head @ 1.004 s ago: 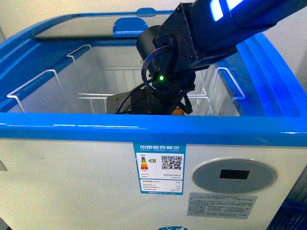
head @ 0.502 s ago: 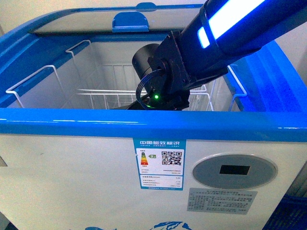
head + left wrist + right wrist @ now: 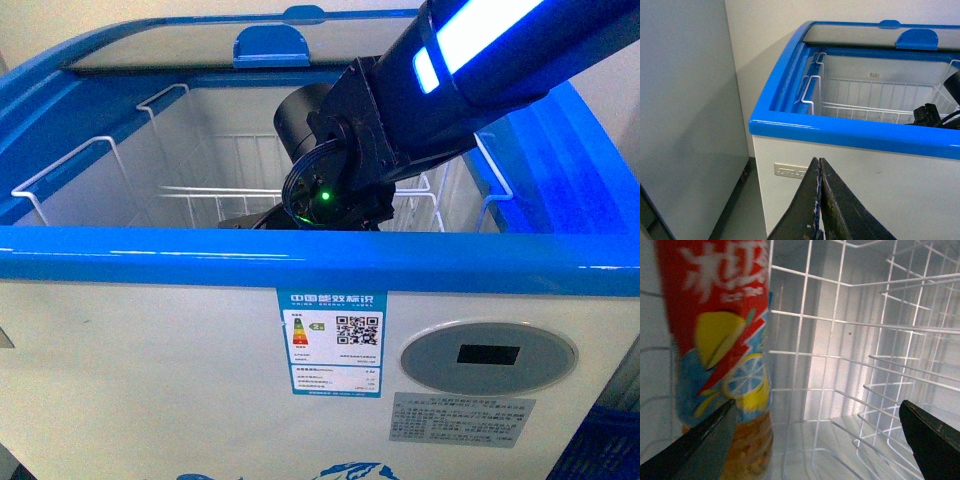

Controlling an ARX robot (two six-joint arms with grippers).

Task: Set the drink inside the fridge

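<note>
The drink (image 3: 725, 340), a clear bottle of amber liquid with a red, blue and yellow label, stands upright inside a white wire basket (image 3: 850, 355). My right gripper (image 3: 816, 407) is open around empty space, and one finger (image 3: 700, 445) lies right beside the bottle's lower part. In the front view my right arm (image 3: 400, 110) reaches down into the fridge (image 3: 300, 255), a white chest freezer with a blue rim; the gripper and bottle are hidden behind the rim. My left gripper (image 3: 819, 161) is shut and empty, outside the fridge (image 3: 840, 132), in front of its white front wall.
The glass lid (image 3: 150, 45) with its blue handle (image 3: 270, 45) is slid to the back. White wire baskets (image 3: 200, 195) hang inside the fridge. A tall grey cabinet side (image 3: 685, 100) stands close beside the fridge, with a narrow floor gap between them.
My right wrist has sunk lower and a little left inside the fridge. An orange glimpse of the bottle below the wrist is now hidden. In the last half second almost nothing moved.
</note>
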